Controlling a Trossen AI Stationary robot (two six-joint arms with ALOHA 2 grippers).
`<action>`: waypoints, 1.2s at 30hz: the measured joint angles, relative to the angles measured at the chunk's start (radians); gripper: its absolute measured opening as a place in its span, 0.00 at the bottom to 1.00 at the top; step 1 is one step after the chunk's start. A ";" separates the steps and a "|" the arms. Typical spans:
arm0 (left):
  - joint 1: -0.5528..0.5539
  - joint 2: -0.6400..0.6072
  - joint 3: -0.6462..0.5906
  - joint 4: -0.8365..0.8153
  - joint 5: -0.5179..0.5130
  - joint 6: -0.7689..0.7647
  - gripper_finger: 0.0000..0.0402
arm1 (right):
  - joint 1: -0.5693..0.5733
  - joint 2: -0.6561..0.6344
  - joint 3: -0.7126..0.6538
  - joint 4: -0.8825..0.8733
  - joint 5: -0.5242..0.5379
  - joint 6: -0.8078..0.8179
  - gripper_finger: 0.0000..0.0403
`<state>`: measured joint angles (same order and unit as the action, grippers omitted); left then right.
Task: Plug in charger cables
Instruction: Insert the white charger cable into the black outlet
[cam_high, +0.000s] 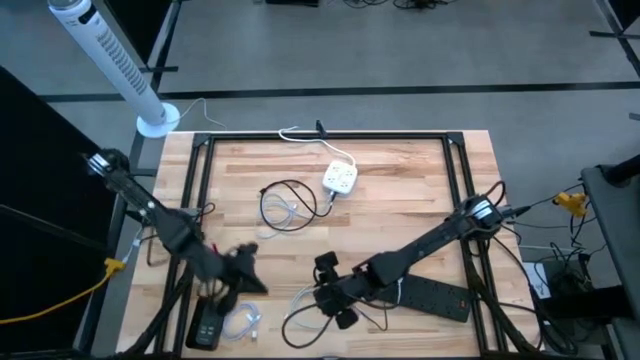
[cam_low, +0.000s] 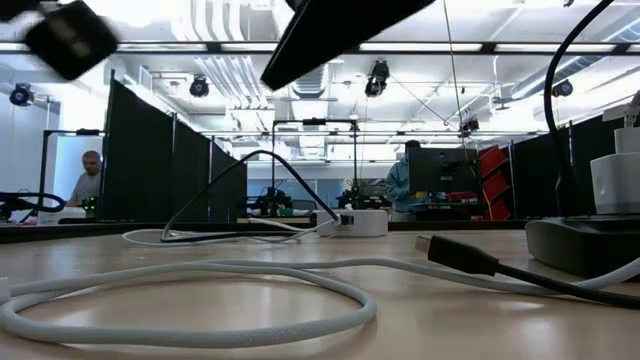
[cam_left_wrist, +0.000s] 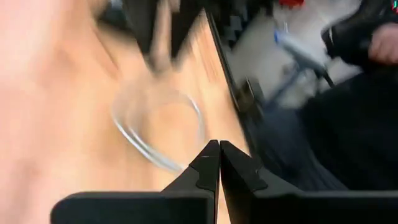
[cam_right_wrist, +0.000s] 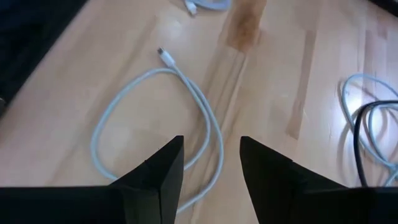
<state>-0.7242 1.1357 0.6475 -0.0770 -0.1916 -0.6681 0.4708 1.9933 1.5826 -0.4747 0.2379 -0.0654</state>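
Right wrist view: right hand (cam_right_wrist: 211, 165) open, empty above white cable (cam_right_wrist: 155, 124); left hand (cam_left_wrist: 219, 163) closed.

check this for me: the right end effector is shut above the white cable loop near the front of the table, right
Not quite. The right end effector is open, not shut: the right wrist view shows a clear gap between its fingers. It does hang above the white cable loop near the table's front.

A pale butcher-block tabletop (cam_high: 400, 190) is shown, striped in light wood tones and framed in black. A white looped cable (cam_right_wrist: 155, 118) is seen beside black and white coiled cables (cam_high: 288, 205). A white socket cube (cam_high: 340, 179) and a black power strip (cam_high: 435, 295) are picked out.
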 joint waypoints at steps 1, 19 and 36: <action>-0.013 0.052 0.022 -0.014 0.039 -0.057 0.00 | 0.004 -0.004 0.000 0.001 0.000 0.002 0.35; -0.055 0.620 0.433 -0.515 0.397 -0.557 0.20 | 0.016 -0.019 -0.002 -0.088 0.031 -0.014 0.42; -0.037 0.673 0.417 -0.384 0.343 -0.843 0.48 | 0.025 -0.012 -0.004 -0.145 0.024 0.028 0.43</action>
<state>-0.7612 1.8090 1.0645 -0.4612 0.1515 -1.5112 0.4953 1.9812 1.5784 -0.6199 0.2623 -0.0371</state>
